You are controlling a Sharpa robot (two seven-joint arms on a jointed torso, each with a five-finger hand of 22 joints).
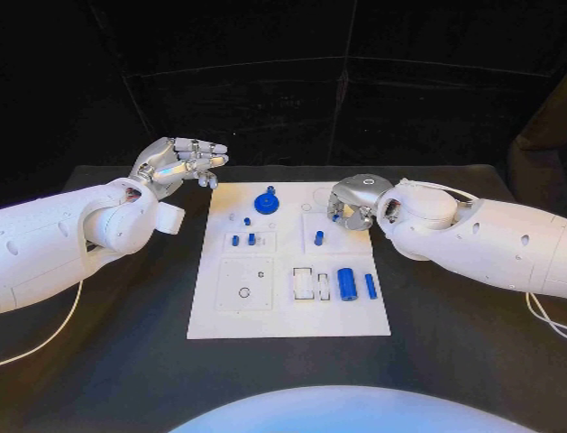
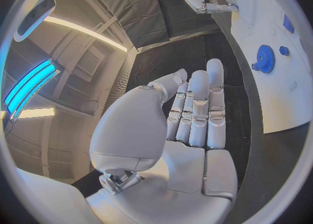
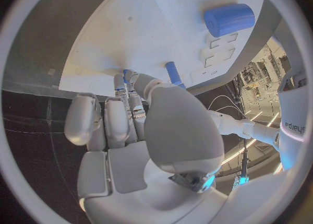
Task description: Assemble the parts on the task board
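Meanwhile, the right hand stoops over the white task board, fingers curled, a small blue part seemingly pinched at its fingertips, likely for seating. The left hand waits off the board's far corner, fingers together and straight, holding nothing. Other blue parts, among them a gear, lie loose on the board.

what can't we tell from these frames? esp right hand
- Right hand, head view: its own back hides the fingertips. In the right wrist view a small blue part sits at the fingers; held or only touched, unclear.
- Board top-right corner, head view: covered by that hand.
- Small pegs, head view: too small to tell how deep they sit.
- Big cylinder, right wrist view: a second blue part beyond it is cut by the circle's rim.
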